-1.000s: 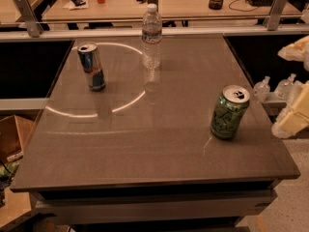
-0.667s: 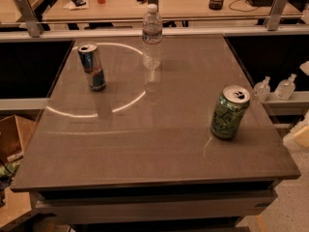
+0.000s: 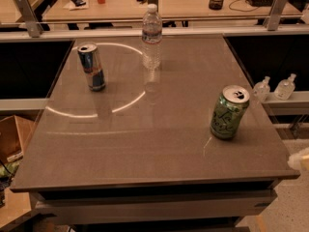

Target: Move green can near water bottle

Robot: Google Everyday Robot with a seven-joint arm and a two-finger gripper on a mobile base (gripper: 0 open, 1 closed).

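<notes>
Reaching for the green can (image 3: pixel 229 112) comes next; my gripper (image 3: pixel 300 159) peeks in at far right, state I cannot tell.

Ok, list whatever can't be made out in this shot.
Camera view:
- Hand: only a pale scrap shows at the right edge, off the table's near right corner; the frame cuts off the rest.
- Green can: script too small to read.
- Water bottle: label text too small to read.
- Desk behind: its far part is cut off by the top edge.
</notes>
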